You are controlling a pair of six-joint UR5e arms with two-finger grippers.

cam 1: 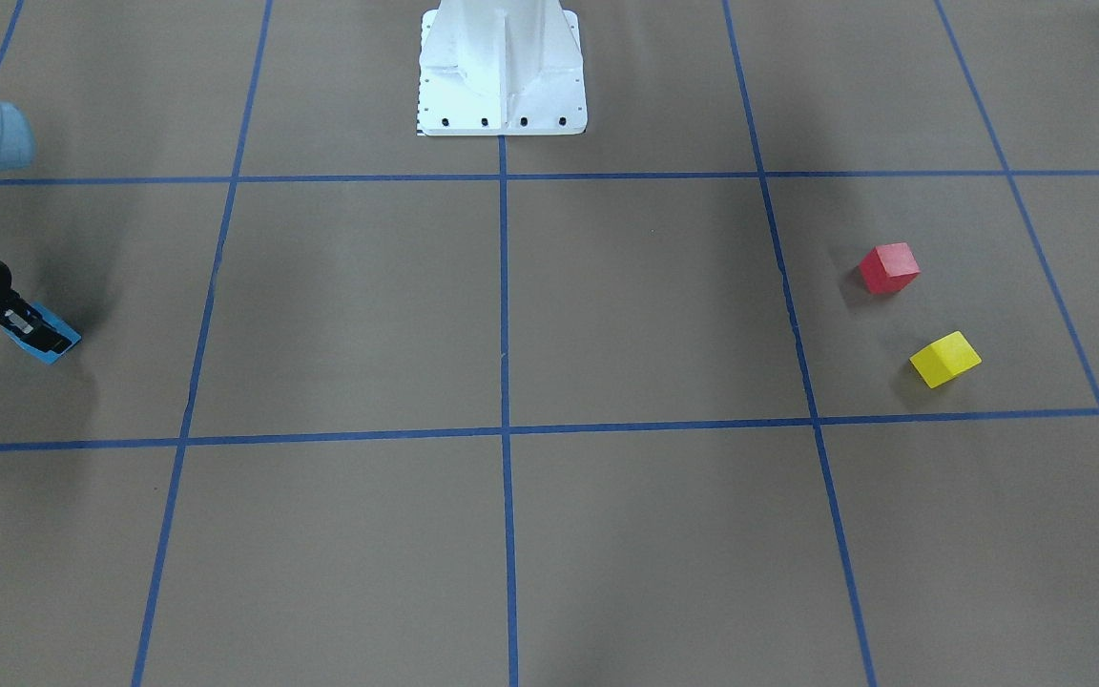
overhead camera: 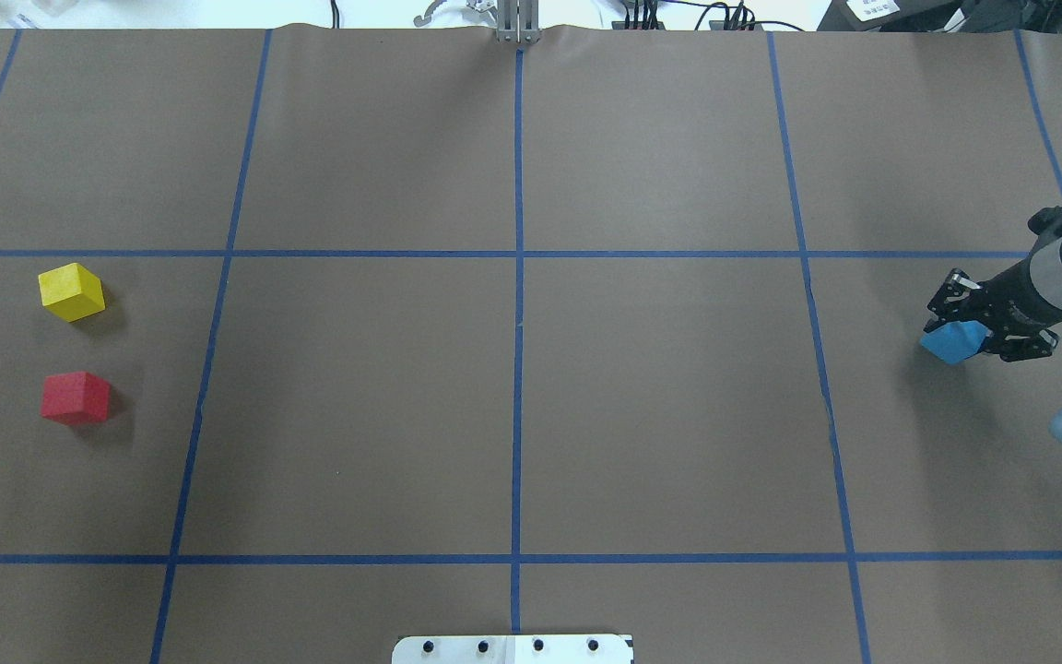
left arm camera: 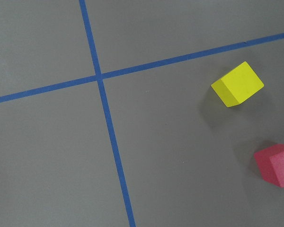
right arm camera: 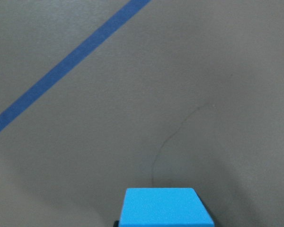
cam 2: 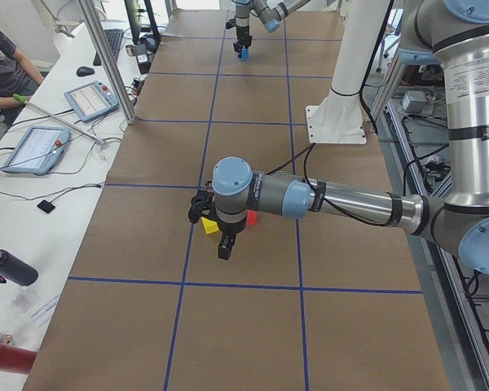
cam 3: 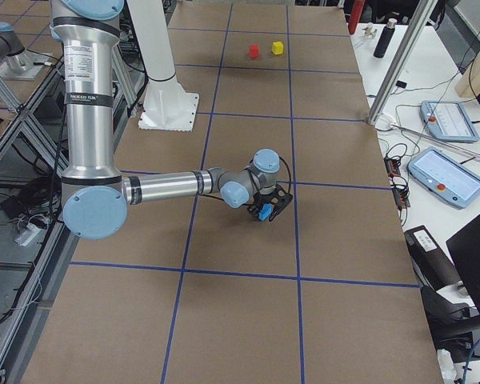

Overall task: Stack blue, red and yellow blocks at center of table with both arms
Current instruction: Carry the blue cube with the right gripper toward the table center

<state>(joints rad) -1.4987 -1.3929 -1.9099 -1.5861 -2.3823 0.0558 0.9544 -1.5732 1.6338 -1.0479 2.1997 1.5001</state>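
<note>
The blue block (overhead camera: 953,341) sits low over the table (overhead camera: 513,397) near its right end, with my right gripper (overhead camera: 966,330) shut on it. The front view shows the same gripper (cam 1: 39,334) and blue block (cam 1: 55,345), and the right wrist view shows the blue block (right arm camera: 163,207) at the bottom edge. At the far left, the yellow block (overhead camera: 71,291) and red block (overhead camera: 76,397) lie apart from each other. My left gripper (cam 2: 226,247) hovers over these two; it is open. The left wrist view looks down on the yellow block (left arm camera: 237,84) and red block (left arm camera: 276,164).
The white pedestal base (cam 1: 502,76) stands at the robot's edge of the table. A desk with tablets (cam 2: 34,148), a metal post (cam 2: 106,65) and a seated person (cam 2: 0,57) line the far side.
</note>
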